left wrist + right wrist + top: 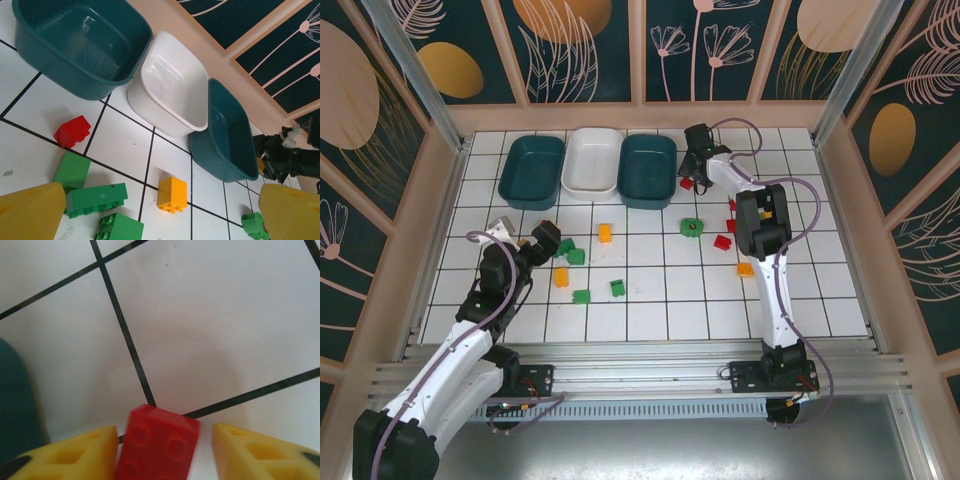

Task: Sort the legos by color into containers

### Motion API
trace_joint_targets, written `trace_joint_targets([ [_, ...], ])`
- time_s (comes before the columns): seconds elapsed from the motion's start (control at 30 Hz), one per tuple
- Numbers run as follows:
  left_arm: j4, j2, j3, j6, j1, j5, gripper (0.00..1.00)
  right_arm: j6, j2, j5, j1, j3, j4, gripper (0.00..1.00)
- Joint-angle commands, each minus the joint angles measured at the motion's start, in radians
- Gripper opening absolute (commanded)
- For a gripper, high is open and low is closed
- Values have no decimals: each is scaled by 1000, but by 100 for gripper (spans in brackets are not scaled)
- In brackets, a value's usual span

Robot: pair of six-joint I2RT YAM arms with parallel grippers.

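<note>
Three containers stand in a row at the back: a dark teal tub (532, 170), a white tub (593, 162) and a second teal tub (648, 170). Red, green and orange legos lie scattered on the white tiles. My right gripper (165, 440) is low over a red brick (157, 447) beside the right teal tub. Its jaws straddle the brick, the left finger close against it and a gap on the right. My left gripper (162, 200) is open wide, high above the tiles and facing an orange brick (172, 194), with green bricks (96, 199) at its left finger and a red brick (72, 131) beyond.
More legos lie mid-table: orange (561, 276), green (581, 296), green (693, 228), red (723, 241), orange (745, 268). Patterned walls and a wooden ledge close off the tiled floor. The right arm (760, 220) stretches over the right-hand tiles.
</note>
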Motion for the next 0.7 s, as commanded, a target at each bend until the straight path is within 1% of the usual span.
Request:
trace_joint_targets([
  [0.0,-5,8,-4,20,5,-19,99,13,-22,33,6,-69,4,39],
  [0.1,-15,13,-3,29,5,-43,99,10,-108,45,2,-181,67,24],
  [0.13,-17,14,-4,28,5,-55,99,8,-144,56,1,-215,88,22],
  [0.23,-3,18,-21,-2,4,-82,98,-9,-254,80,6,-286,127,21],
  [0.3,12,29,-45,-48,5,-104,98,-25,-318,86,22,-318,148,21],
  [0.37,58,46,-75,-63,5,-91,99,-53,-359,85,53,-332,170,21],
  [0.47,112,85,-104,-92,5,-53,99,-101,-355,68,112,-291,173,23],
  [0.5,122,100,-107,-102,4,-41,99,-112,-329,49,128,-252,156,23],
  [0.57,136,131,-112,-123,5,-15,98,-130,-266,56,156,-155,103,24],
  [0.63,155,157,-111,-133,5,20,97,-149,-200,63,176,-47,48,28],
  [0.67,158,164,-112,-134,4,33,97,-152,-173,54,179,-2,24,33],
])
